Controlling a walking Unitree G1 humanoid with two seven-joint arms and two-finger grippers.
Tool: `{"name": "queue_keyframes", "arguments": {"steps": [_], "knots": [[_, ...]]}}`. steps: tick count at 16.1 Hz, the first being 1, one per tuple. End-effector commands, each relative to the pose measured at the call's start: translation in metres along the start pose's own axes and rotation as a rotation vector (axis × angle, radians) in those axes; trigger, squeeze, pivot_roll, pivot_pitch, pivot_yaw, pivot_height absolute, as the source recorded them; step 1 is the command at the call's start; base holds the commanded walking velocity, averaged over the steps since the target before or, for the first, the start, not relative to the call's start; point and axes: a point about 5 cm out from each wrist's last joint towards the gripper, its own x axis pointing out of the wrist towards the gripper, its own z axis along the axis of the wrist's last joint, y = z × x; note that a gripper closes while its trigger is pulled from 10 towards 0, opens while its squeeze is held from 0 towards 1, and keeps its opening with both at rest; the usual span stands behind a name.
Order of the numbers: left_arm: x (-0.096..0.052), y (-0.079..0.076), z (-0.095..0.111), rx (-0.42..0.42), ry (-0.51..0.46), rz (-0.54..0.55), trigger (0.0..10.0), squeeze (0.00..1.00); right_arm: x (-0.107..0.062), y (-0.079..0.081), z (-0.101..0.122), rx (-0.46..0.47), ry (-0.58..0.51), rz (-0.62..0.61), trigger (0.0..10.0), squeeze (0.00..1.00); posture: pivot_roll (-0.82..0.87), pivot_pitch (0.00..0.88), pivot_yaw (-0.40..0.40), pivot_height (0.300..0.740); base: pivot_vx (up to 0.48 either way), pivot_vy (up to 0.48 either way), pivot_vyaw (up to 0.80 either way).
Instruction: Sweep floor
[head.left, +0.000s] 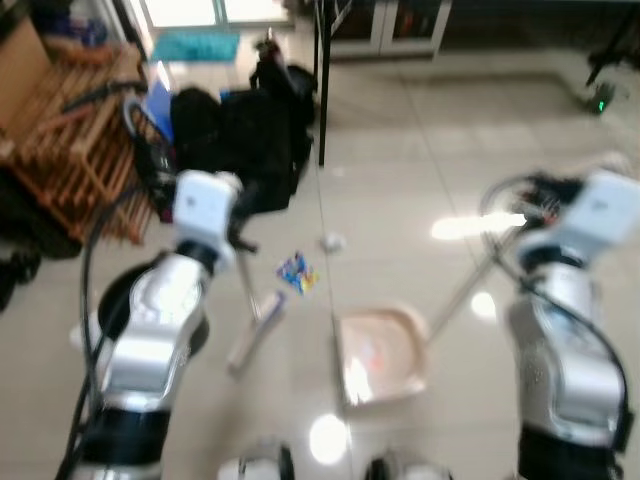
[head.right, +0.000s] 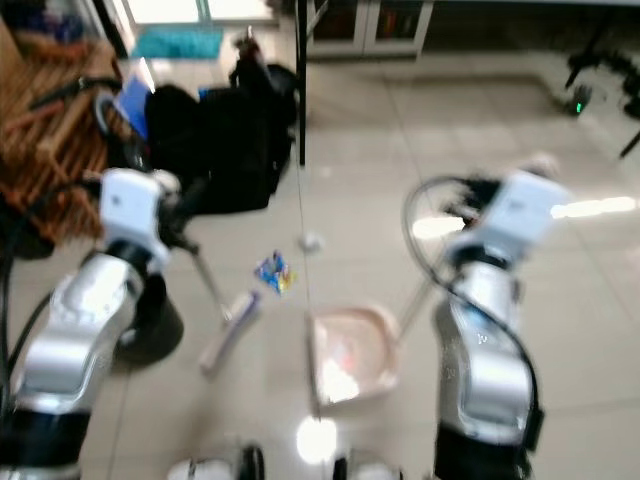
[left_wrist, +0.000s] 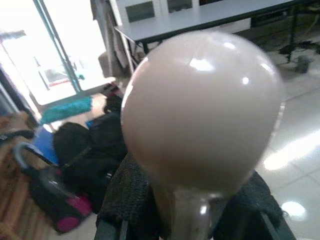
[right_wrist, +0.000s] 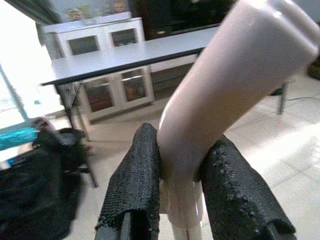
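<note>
My left gripper (left_wrist: 187, 207) is shut on the rounded top of a pale broom handle (left_wrist: 200, 120). The broom's head (head.left: 257, 330) rests on the tiles before my left arm. My right gripper (right_wrist: 180, 187) is shut on the pale handle (right_wrist: 220, 85) of a pinkish dustpan (head.left: 382, 352), which sits on the floor between my arms. A blue and yellow wrapper (head.left: 296, 270) and a small white scrap (head.left: 331, 241) lie on the tiles just beyond the broom head and dustpan.
Black bags (head.left: 240, 130) are piled at the back left beside a wooden rack (head.left: 70, 140). A black table leg (head.left: 321, 90) stands behind the litter. A dark round bin (head.right: 150, 320) sits by my left arm. Open tiled floor lies to the right.
</note>
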Motion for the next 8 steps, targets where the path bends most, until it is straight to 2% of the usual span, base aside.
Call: {"name": "queue_keyframes", "arguments": {"steps": [1, 5, 7, 8], "knots": [[0.0023, -0.0022, 0.0094, 0.022, -0.045, -0.007, 10.0, 0.0, 0.0008, -0.0026, 0.0121, 0.026, -0.067, -0.006, 10.0, 0.0, -0.03, 0.146, 0.022, 0.74, 0.409, 0.0, 0.0], [0.004, -0.0019, 0.0098, 0.024, -0.053, -0.005, 10.0, 0.0, 0.002, -0.0008, 0.0132, -0.008, -0.079, 0.008, 10.0, 0.0, -0.03, 0.148, 0.023, 0.74, 0.409, 0.0, 0.0], [0.0051, -0.0018, 0.0103, 0.024, -0.057, -0.001, 10.0, 0.0, 0.0024, -0.0002, 0.0134, -0.006, -0.082, 0.01, 10.0, 0.0, -0.03, 0.151, 0.022, 0.74, 0.407, 0.0, 0.53], [0.0059, -0.0017, 0.0104, 0.025, -0.059, 0.002, 10.0, 0.0, 0.0027, -0.0002, 0.0135, 0.005, -0.085, 0.007, 10.0, 0.0, -0.03, 0.154, 0.021, 0.74, 0.412, 0.0, 0.0]]}}
